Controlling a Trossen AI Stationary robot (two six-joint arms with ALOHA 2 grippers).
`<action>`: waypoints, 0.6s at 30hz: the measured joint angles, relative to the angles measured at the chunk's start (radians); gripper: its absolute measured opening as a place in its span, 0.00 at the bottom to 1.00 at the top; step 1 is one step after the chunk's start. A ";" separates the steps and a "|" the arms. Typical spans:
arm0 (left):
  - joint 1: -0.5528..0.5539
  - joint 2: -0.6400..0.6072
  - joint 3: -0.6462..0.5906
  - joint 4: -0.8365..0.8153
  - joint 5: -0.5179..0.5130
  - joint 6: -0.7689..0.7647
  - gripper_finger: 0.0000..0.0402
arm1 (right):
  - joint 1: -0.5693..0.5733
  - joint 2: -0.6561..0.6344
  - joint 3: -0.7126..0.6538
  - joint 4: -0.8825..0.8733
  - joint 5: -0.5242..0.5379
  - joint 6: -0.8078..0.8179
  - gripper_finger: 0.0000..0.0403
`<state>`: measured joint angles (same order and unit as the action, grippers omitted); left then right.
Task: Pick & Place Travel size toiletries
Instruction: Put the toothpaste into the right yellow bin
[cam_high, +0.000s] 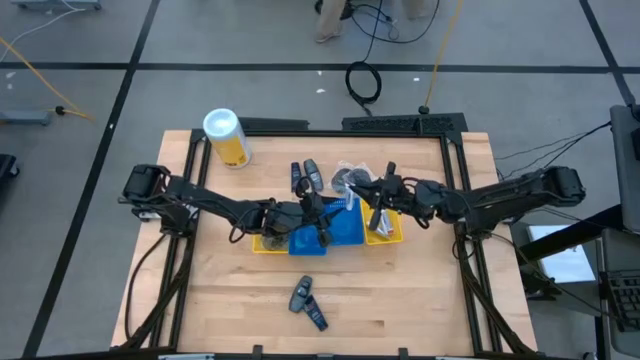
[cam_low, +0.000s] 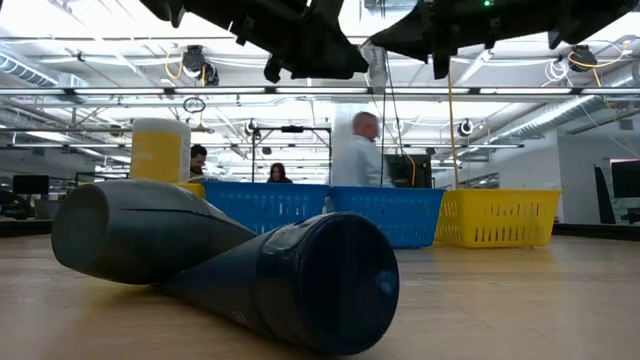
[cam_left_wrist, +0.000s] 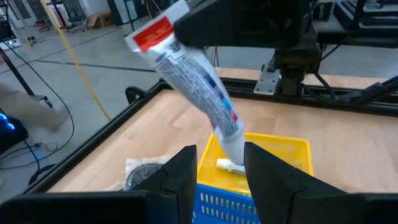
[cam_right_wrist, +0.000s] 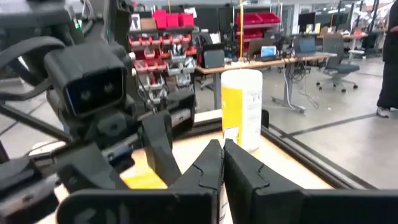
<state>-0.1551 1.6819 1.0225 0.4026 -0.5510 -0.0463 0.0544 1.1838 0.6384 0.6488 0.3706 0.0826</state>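
Placement underway, by the look of it: white tube (cam_left_wrist: 199, 81) pinched near its crimped end by the right gripper (cam_high: 380, 205), fingers clamped tight on it, hanging tilted with the cap down high over the blue bin, beside the yellow one (cam_left_wrist: 280, 146). Not yet ready for release, cap still well above the rim.

Left gripper (cam_high: 322, 222) hovering over the blue bin (cam_high: 335, 235) right beside, fingers spread apart and holding nothing, pointed at the tube.

Next move, as a judgement: bring the tube over the yellow bin and lower it, then open the right fingers so the tube drops inside rather than tipping across the wall shared with the blue bin. Afterwards, on to the remaining toiletries: two dark bottles (cam_high: 308, 302) lying near the front edge, more dark bottles (cam_high: 305, 175) and a clear packet (cam_high: 350, 178) behind the bins.

Little room between the two grippers, nearly side by side above the bins; safest exit straight up. Plenty of bare wood toward the front edge; yellow canister (cam_high: 227, 135) well apart at the back left.
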 joint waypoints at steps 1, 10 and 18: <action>0.000 -0.006 0.000 -0.013 0.000 0.000 0.33 | 0.000 -0.010 0.000 -0.018 0.000 0.004 0.00; -0.006 -0.032 0.000 -0.071 -0.033 -0.006 0.33 | 0.061 -0.117 0.000 -0.189 0.016 0.010 0.00; -0.007 -0.030 0.000 -0.079 -0.035 -0.006 0.33 | 0.141 -0.189 0.000 -0.395 0.079 0.066 0.00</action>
<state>-0.1623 1.6516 1.0225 0.3240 -0.5858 -0.0525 0.1956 0.9951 0.6380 0.2539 0.4492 0.1486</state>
